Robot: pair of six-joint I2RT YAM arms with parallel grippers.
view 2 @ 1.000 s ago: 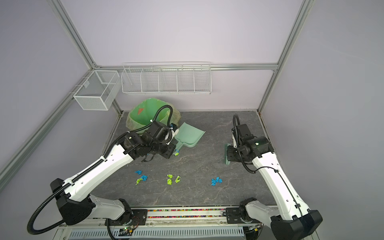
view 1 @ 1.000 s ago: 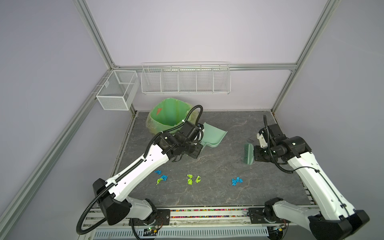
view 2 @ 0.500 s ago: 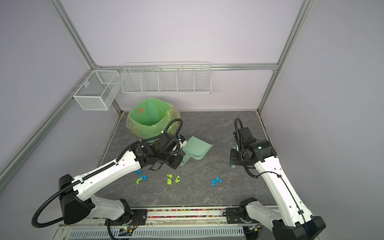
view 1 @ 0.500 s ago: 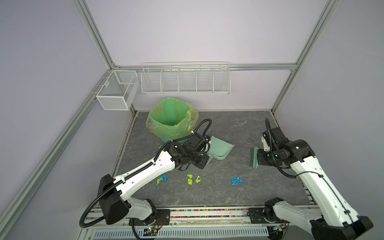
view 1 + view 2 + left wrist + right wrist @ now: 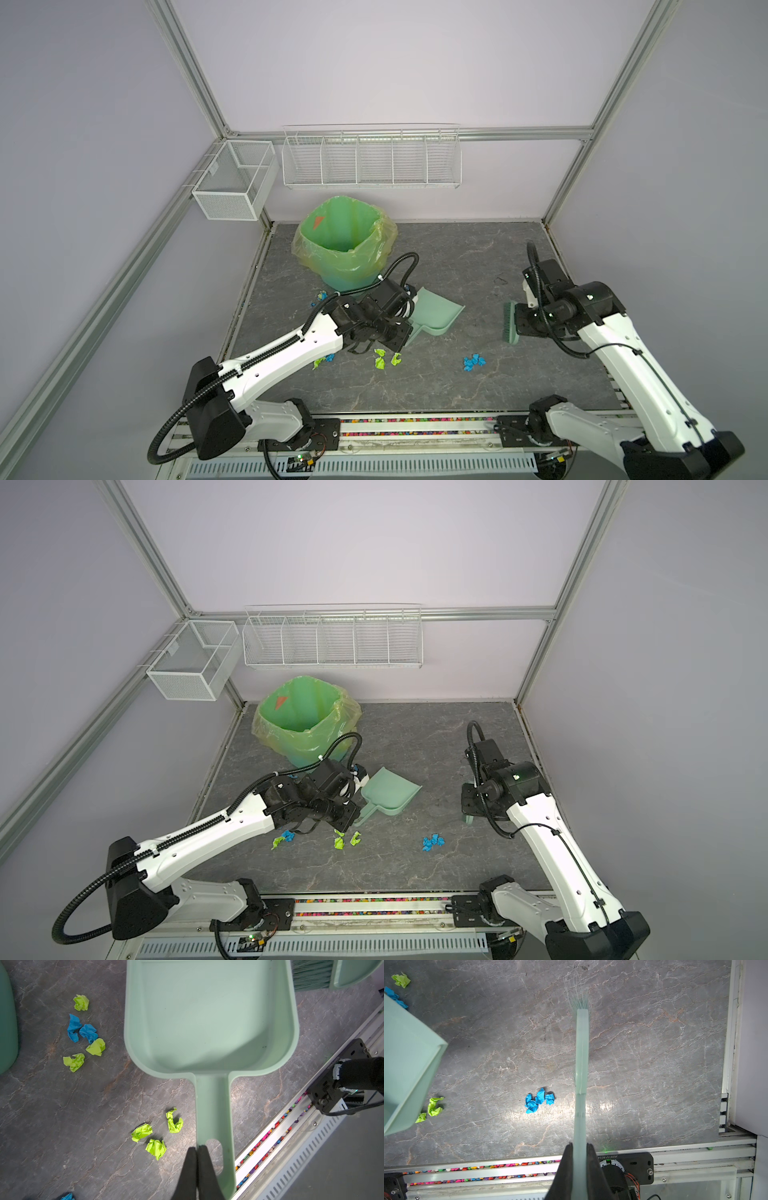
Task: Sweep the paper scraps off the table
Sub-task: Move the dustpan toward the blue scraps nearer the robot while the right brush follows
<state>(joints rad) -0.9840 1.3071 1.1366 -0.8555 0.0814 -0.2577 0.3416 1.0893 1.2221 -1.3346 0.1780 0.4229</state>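
There's the left hand (image 5: 197, 1148), clenched tight on the dustpan (image 5: 207, 1012) handle. The right hand (image 5: 580, 1146) pinches the brush (image 5: 582, 1053) handle. The paper scraps (image 5: 473, 362) lie scattered on the worktop (image 5: 457, 257), blue wads between pan and brush.

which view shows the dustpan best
The left wrist view: the dustpan fills the frame, empty tray and handle plain, the left gripper shut on the handle. Both top views show it small; the right wrist view catches only a corner.
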